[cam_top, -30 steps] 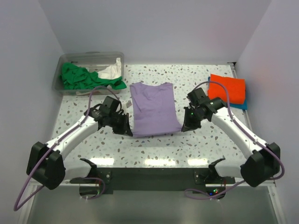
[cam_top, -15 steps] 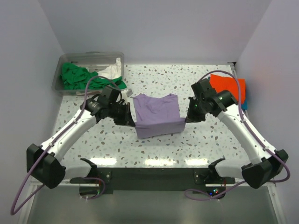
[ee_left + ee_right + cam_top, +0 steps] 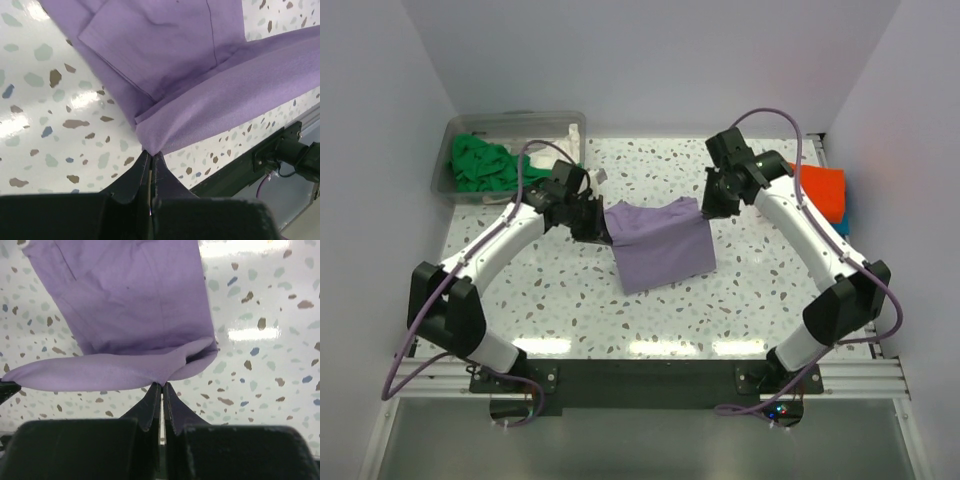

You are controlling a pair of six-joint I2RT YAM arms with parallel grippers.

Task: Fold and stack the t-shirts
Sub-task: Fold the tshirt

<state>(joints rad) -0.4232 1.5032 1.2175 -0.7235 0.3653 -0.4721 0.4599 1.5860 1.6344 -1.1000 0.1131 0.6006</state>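
A white table point(image 3: 570, 300) speckled with grey, brown and blue chips fills a booth with plain pale walls on the left, far and right sides. Bright streaks of light reflect off its near strip, just ahead of the black frame point(image 3: 650, 375) that carries the arm bases.

The lavender t-shirt point(image 3: 660, 245) is at the middle of the table, doubled over on itself. Its far part lies on the surface and its near fold is lifted. The left fingers point(image 3: 601, 232) are closed on the fold's left corner and the right fingers point(image 3: 708, 208) are closed on its right corner.

A clear plastic tub point(image 3: 510, 122) in the far left corner holds a crumpled green t-shirt point(image 3: 480, 165) and a white t-shirt point(image 3: 573, 135). At the far right edge a folded orange t-shirt point(image 3: 825, 190) lies on a blue t-shirt point(image 3: 842, 224).
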